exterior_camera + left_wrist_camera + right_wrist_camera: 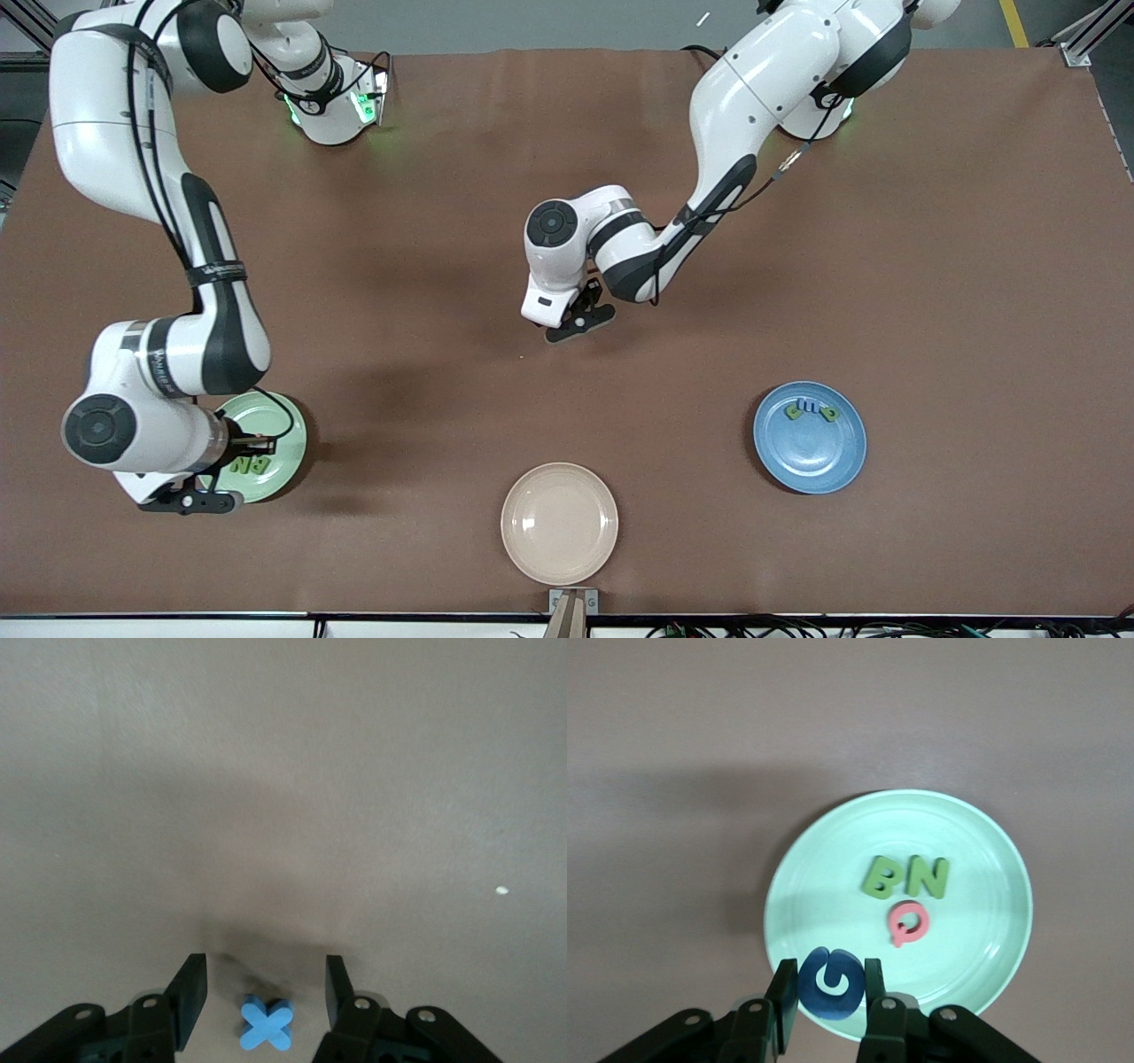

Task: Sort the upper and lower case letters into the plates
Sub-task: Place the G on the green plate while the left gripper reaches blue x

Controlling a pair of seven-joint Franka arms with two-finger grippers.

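Gripping a dark blue G [830, 984], the right tool [827, 997] hangs over the mint green plate [983, 859]. Farther from that plate, over the counter [930, 221], the left tool [266, 992] straddles a blue x [266, 1025], fingers spread.

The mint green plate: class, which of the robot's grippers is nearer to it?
Right. The right gripper hangs over the mint green plate's rim, holding a dark blue G. The left gripper is at mid-table, around a blue x.

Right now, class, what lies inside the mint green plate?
The mint green plate holds a green B, a green N and a pink Q. The right gripper holds a dark blue G over its rim, covering the plate there.
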